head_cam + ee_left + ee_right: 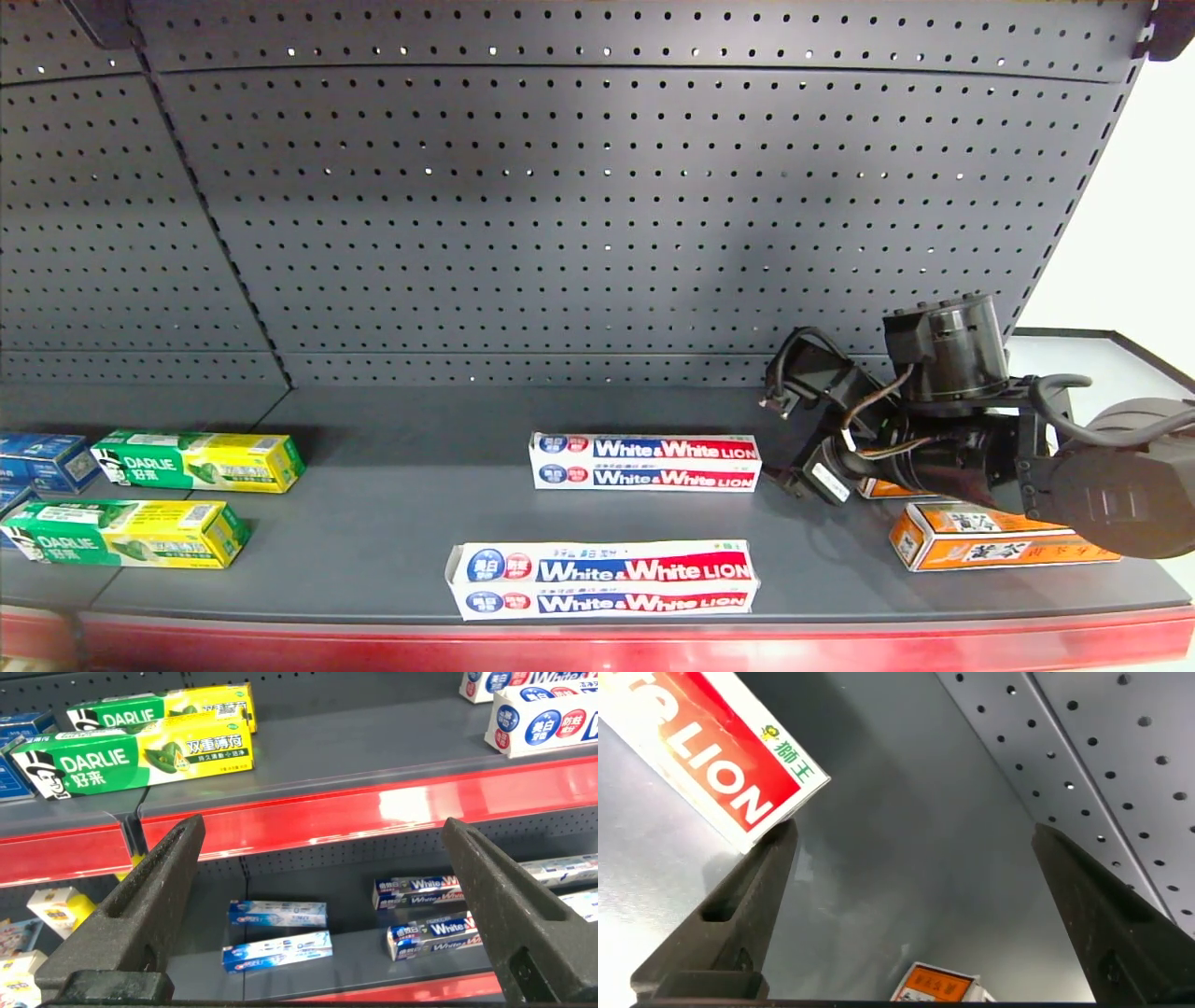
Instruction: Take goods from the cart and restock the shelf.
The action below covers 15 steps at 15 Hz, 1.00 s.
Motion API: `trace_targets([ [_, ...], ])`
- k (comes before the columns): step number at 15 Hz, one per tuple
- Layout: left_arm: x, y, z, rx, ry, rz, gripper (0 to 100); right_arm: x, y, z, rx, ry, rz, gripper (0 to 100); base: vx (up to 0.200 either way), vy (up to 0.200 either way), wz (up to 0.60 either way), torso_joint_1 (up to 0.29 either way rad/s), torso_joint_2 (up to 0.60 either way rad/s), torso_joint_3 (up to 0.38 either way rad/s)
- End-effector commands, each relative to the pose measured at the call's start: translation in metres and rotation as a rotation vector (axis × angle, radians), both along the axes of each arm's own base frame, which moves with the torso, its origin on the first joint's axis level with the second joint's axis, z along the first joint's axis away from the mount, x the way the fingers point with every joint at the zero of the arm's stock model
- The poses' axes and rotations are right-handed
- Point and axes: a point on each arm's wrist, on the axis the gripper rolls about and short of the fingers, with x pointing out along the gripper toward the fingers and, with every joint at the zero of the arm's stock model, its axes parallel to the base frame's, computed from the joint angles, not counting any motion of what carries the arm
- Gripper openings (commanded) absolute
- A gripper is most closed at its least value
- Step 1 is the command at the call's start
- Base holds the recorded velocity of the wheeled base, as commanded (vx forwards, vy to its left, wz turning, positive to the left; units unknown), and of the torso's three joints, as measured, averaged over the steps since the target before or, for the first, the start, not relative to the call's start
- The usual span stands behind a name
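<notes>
a: rear red-white-blue toothpaste carton (644, 461), position?
b: flat on the dark grey metal shelf (392, 485). long axis runs left-right, parallel to the pegboard back. its right end is just beside the right claw (782, 437).
a: claw state?
b: right claw spread wide, empty; one finger at the carton's corner, contact unclear. left claw (327, 905) also wide, empty, in front of the shelf's red edge.
a: others?
b: matching front toothpaste carton (602, 579) at the shelf lip, same axis. orange cartons (990, 546) under the right arm.

Black arm (1111, 495), cylindrical joint (948, 350), looped cables (1064, 379), grainy dark fingers (140, 905)
</notes>
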Motion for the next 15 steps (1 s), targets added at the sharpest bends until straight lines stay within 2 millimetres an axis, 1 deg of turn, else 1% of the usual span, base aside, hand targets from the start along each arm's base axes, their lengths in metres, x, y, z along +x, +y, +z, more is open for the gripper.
trace_targets([
  [1,0.0,0.0,0.0,0.0,0.0,0.001,100,-0.003,-0.002,0.001,0.003,-0.003,0.0,100,0.0,0.0,0.0,0.0,0.0,0.0],
  [4,0.0,0.0,0.0,0.0,0.0,0.001,100,-0.008,-0.005,0.009,0.032,-0.038,-0.006,100,0.0,0.0,0.0,0.0,0.0,0.0],
  [6,0.0,0.0,0.0,0.0,0.0,0.001,100,-0.011,-0.013,0.026,0.082,-0.118,-0.022,100,0.0,0.0,0.0,0.0,0.0,0.0],
  [7,0.0,0.0,0.0,0.0,0.0,0.001,100,-0.017,-0.02,0.034,0.097,-0.141,-0.031,100,0.0,0.0,0.0,0.0,0.0,0.0],
  [10,0.0,0.0,0.0,0.0,0.0,0.001,100,-0.03,-0.031,0.05,0.137,-0.182,-0.049,100,0.0,0.0,0.0,0.0,0.0,0.0],
  [12,0.0,0.0,0.0,0.0,0.0,0.001,100,-0.034,-0.037,0.049,0.14,-0.178,-0.066,100,0.0,0.0,0.0,0.0,0.0,0.0],
  [15,0.0,0.0,0.0,0.0,0.0,0.001,100,-0.048,-0.043,0.044,0.141,-0.167,-0.065,100,0.0,0.0,0.0,0.0,0.0,0.0],
])
